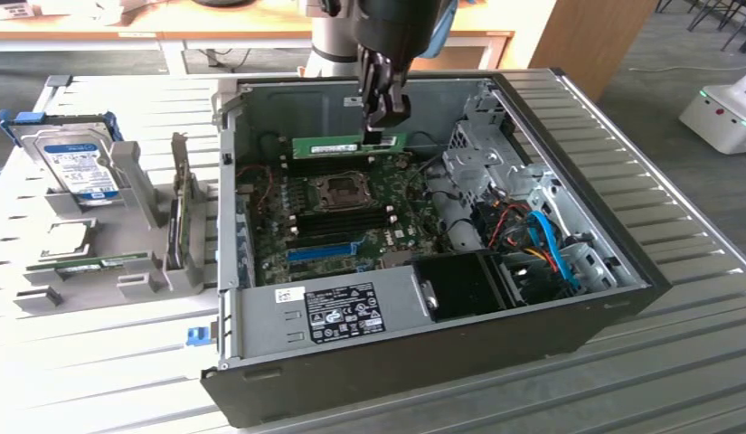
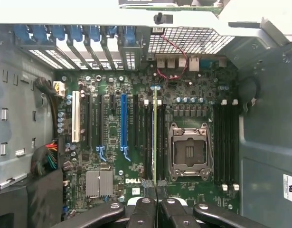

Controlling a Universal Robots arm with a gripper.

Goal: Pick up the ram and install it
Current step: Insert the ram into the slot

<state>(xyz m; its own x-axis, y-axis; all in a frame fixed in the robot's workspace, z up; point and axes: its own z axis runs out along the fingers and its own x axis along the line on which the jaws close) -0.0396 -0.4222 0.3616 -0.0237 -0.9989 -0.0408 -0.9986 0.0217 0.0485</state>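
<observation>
Slatted metal counter (image 1: pixel 693 271) carries the open computer case (image 1: pixel 469 362); inside it we see our gripper (image 1: pixel 382 131) clenched on the ram (image 1: pixel 330 146) over the motherboard (image 1: pixel 348 221).

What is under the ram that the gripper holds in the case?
Under the ram lie black memory slots, beside the empty processor socket. The ram's edge covers the slot straight below it, so whether it touches that slot cannot be seen.
</observation>
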